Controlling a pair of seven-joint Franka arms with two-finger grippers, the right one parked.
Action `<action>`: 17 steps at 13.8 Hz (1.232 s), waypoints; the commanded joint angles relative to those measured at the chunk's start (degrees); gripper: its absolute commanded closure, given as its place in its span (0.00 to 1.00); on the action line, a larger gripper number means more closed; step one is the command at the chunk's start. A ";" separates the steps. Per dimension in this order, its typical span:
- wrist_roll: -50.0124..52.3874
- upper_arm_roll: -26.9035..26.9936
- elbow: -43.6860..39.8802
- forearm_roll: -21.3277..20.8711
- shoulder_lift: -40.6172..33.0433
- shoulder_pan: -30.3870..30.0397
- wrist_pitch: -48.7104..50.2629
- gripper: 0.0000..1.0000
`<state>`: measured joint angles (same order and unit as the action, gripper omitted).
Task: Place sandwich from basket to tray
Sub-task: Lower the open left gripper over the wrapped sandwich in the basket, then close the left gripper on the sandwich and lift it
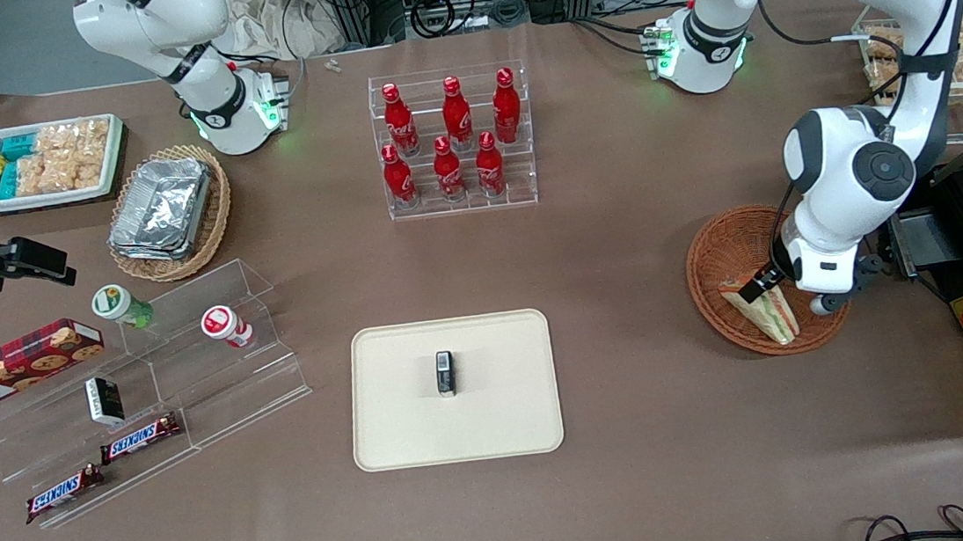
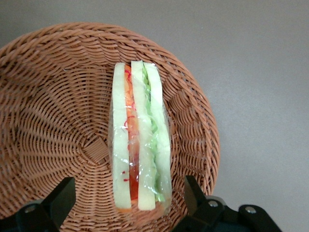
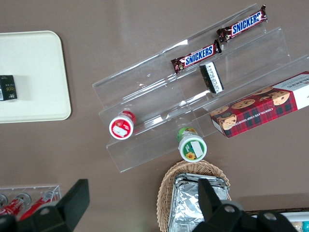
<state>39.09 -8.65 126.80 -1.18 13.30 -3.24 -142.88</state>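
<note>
Presently, gripper (image 1: pixel 779 290): it hangs low over the basket (image 1: pixel 711 270), at the working arm's end of the counter (image 1: pixel 643 485).
Fingers (image 2: pixel 60 195): spread wide, one on each side of the sandwich (image 2: pixel 140 145) in the left wrist view, with clear gaps between them and the wrap; they have hold of nothing.
Sandwich: it lies inside the basket, in the part nearer the front camera, resting against the woven wall. Its cut edge shows pale bread layers with a red stripe and a green stripe under clear wrap.
Basket: round, shallow, orange-brown wicker, standing on the counter well apart from the tray (image 1: pixel 392 438).
Tray: flat, cream-beige, rectangular with rounded corners, near the middle of the counter. A small dark box (image 1: pixel 445 373) stands on it near its centre.
Bottle rack (image 1: pixel 462 202): clear, tiered, holding six red bottles (image 1: pixel 456 112) in two rows, farther from the front camera than the tray.
Clear stepped shelf (image 1: pixel 219 393): toward the parked arm's end, carrying two Snickers bars (image 1: pixel 140 438), a small black box (image 1: pixel 104 400), a red-capped cup (image 1: pixel 226 325) and a green-capped cup (image 1: pixel 121 306), both standing upright.
Cookie box (image 1: pixel 13 364): red tartan, just beside that shelf.
Oval wicker basket (image 1: pixel 213 234): paler, holding stacked foil trays (image 1: pixel 160 204).
White tray (image 1: pixel 113 164): deep, filled with snack packets (image 1: pixel 60 156), beside the oval wicker basket.
</note>
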 commanded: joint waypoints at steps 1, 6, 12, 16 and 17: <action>1.69 0.21 0.99 -1.20 0.67 0.34 -2.48 0.00; 1.69 0.30 0.90 -1.20 2.17 0.34 -3.98 0.23; 2.39 0.30 0.90 -1.20 2.25 0.34 -3.98 0.85; 2.30 0.30 0.03 -1.20 1.64 0.34 -3.37 0.84; 2.31 0.30 -0.93 -1.20 0.94 0.34 -1.54 0.85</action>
<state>39.59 -8.60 126.72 -1.18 15.69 -3.25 -145.51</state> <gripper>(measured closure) 0.815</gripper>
